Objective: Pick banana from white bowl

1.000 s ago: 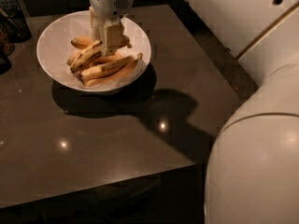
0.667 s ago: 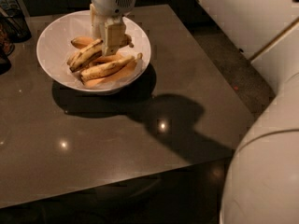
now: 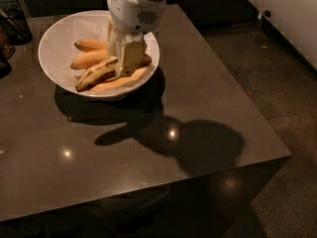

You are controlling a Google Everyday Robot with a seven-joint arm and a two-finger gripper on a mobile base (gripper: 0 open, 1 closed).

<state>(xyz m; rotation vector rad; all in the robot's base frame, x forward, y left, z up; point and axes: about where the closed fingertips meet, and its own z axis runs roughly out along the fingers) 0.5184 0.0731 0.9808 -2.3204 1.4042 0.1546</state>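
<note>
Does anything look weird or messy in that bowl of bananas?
Only a little. The long banana at the front of the white bowl has dark brown streaks, unlike the smoother yellow bananas behind it. The gripper is down in the bowl against it. Nothing is spilled.

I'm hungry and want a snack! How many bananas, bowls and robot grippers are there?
bananas: 4 in view, counting the streaked banana
white bowl: 1
gripper, down in the bowl among the bananas: 1
total: 6

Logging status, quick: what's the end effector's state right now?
End effector: low in the white bowl, at the banana; closed, but whether it is holding anything cannot be told.
</note>
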